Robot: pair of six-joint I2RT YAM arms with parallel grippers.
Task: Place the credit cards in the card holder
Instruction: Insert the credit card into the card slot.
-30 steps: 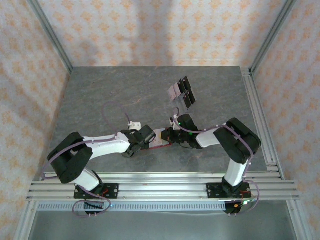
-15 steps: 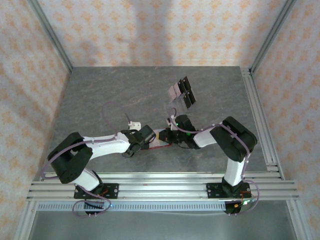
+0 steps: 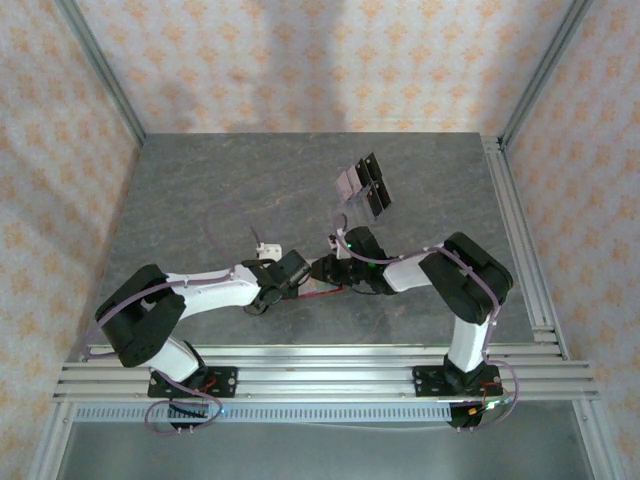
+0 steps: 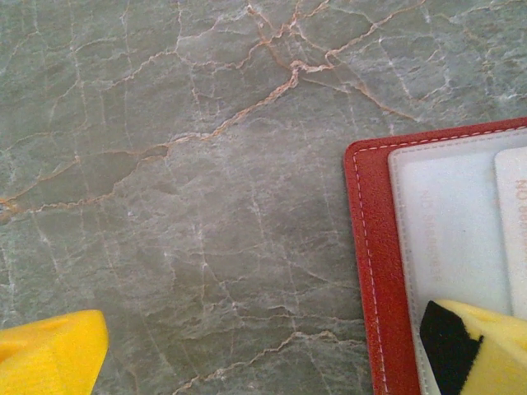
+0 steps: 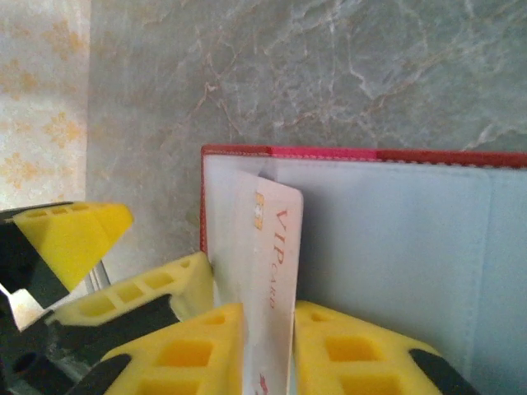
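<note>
While my right pincer (image 5: 268, 329) loosened around a credit card (image 5: 276, 239) at the pocket of the open card holder (image 5: 395, 239) on the table (image 4: 165, 164), left pincer (image 4: 263, 354) spread, I feared a crooked push would bend it.

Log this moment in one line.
right gripper: slightly open around card | card: over open wallet | left gripper: open, partly over wallet

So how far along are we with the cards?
Done: the card holder lies open, pinned by one left gripper finger. Now: the right gripper is slightly open around one card, its far end at the holder's pocket. Left: push it home, then fetch the spare cards farther up the table.
</note>
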